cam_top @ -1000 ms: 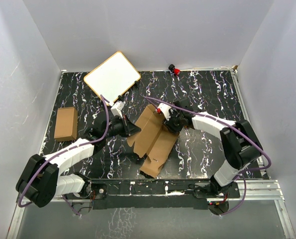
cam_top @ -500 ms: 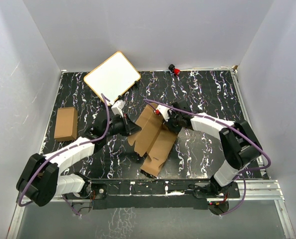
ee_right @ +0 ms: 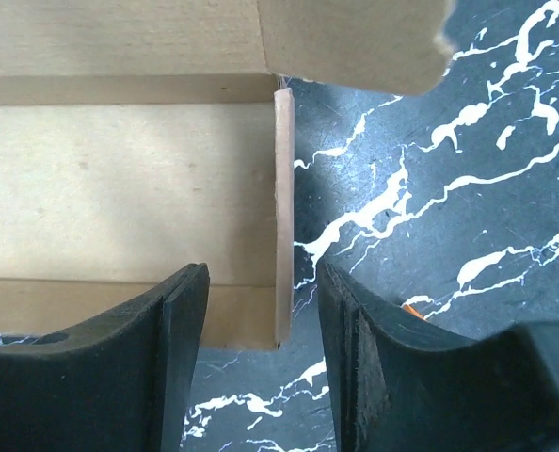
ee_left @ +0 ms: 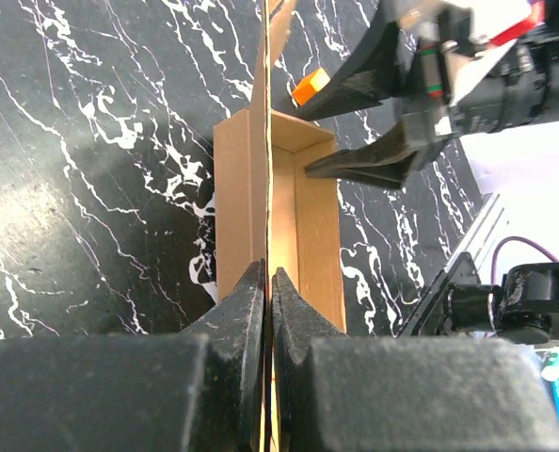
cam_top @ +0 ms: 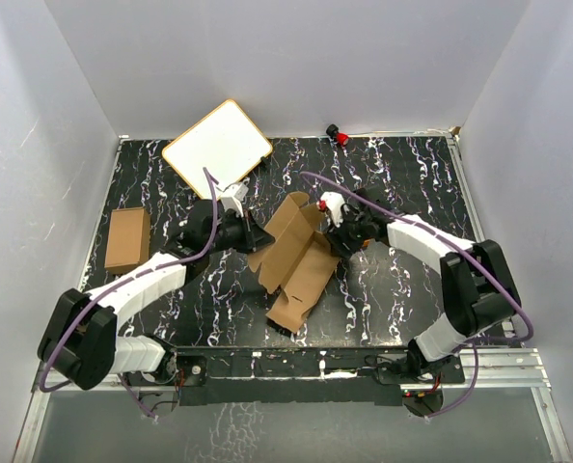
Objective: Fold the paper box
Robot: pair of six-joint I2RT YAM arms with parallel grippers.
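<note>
The paper box (cam_top: pixel 294 258) is a brown cardboard piece, partly folded up, in the middle of the table. My left gripper (cam_top: pixel 259 238) is at its left side, shut on a thin upright flap (ee_left: pixel 265 141) that runs edge-on between the fingertips (ee_left: pixel 251 292). Beyond it the box's trough (ee_left: pixel 303 217) shows. My right gripper (cam_top: pixel 333 232) is at the box's right end and open. In the right wrist view the edge of an end wall (ee_right: pixel 283 217) stands between its spread fingers (ee_right: pixel 181 330) without touching either. The box floor (ee_right: pixel 119 188) lies to the left.
A white board with a tan rim (cam_top: pixel 217 147) lies at the back left. Another small brown carton (cam_top: pixel 128 239) sits at the left edge. A red and black object (cam_top: pixel 341 136) rests at the back wall. A small orange bit (ee_right: pixel 411 308) lies by the right fingers.
My right gripper has opened wider. The left gripper has moved back a little, still clamped on the flap. The box's far panel stands more upright.
</note>
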